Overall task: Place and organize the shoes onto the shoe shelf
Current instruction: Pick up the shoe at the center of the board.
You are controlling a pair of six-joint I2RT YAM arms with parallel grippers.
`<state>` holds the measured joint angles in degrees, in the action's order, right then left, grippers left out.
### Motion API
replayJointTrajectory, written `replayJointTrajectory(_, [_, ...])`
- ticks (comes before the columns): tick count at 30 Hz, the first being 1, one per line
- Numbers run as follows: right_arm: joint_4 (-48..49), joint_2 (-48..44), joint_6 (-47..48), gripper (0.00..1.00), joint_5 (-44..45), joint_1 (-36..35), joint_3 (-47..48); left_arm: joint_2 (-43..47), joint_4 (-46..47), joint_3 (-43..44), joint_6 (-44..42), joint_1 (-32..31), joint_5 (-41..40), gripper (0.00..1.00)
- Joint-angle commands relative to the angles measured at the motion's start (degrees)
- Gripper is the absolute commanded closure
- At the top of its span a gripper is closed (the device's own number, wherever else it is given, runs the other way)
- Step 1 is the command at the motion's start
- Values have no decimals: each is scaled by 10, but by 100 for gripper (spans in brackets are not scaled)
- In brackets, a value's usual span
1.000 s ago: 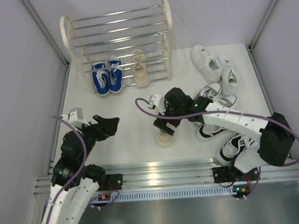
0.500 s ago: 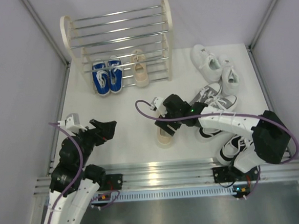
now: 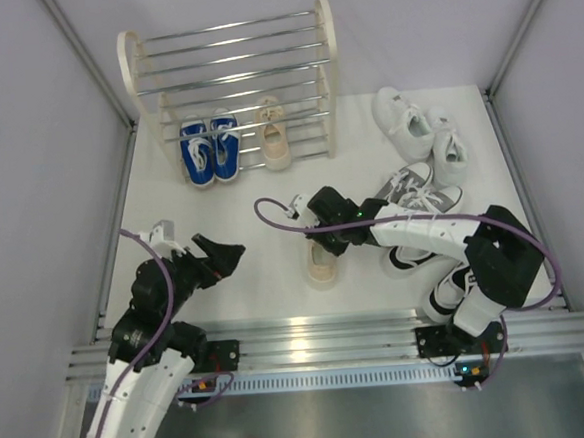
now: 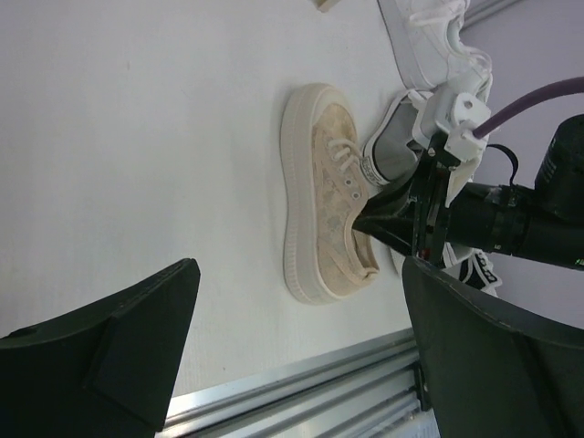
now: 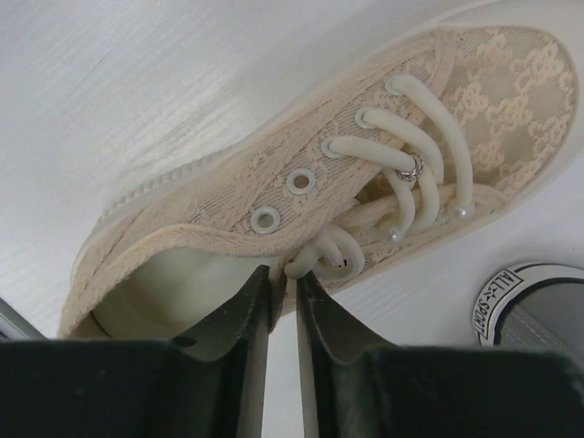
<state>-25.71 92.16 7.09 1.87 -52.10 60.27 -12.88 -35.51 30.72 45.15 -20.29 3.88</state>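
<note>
Where the right tool [image 5: 285, 278] was clamped on the collar of the beige shoe [image 5: 365, 173], the shoe lay on the table [image 3: 249, 177], toe toward the shelf [image 3: 327, 46]; the left tool [image 3: 224, 256] stood apart, farther off.

I see a flowery lace pattern on the beige shoe [image 5: 365, 182], with cream laces, little silver rings and a cream sole. The grey shoe [image 5: 547, 321] has a white heel rim with black letters. From above I see blue shoes [image 3: 210, 151] with white laces, all-white shoes [image 3: 416, 125] and black-and-white shoes [image 3: 447, 286]. The shoe shelf [image 3: 131, 70] has cream sides and shiny silver rods. The table [image 3: 256, 282] is white, and the cable [image 4: 534, 99] is purple. The walls [image 3: 26, 147] look pale grey-purple.
</note>
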Motion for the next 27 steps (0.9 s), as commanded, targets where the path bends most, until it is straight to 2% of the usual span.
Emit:
replayJointTrajectory(1, [8, 1, -3, 86, 0, -7, 34, -27, 66, -34, 59, 3, 77, 2])
replayJointTrajectory(3, [7, -7, -3, 96, 0, -5, 36, -45, 95, -63, 98, 3, 108, 3])
replayJointTrajectory(5, [5, -13, -3, 100, -5, -3, 40, -78, 131, -80, 116, 3, 146, 5])
replayJointTrajectory(7, [-3, -23, -6, 100, -13, 4, 48, -102, 137, -87, 115, 0, 153, 6])
replayJointTrajectory(11, [-16, -40, -15, 100, -49, 24, 96, -93, 154, -77, 91, -7, 140, 6])
replayJointTrajectory(18, [-36, -42, -30, 100, -77, 41, 172, -138, 206, -75, 113, -19, 160, 6])
replayJointTrajectory(21, [-35, -45, -41, 100, -83, 51, 184, -162, 251, -71, 125, -47, 140, 6])
replayJointTrajectory(24, [-28, -53, -62, 100, -106, 74, 194, -189, 290, -59, 127, -102, 98, 6])
replayJointTrajectory(27, [-19, -60, -94, 100, -128, 105, 202, -259, 329, -41, 123, -191, 26, 5])
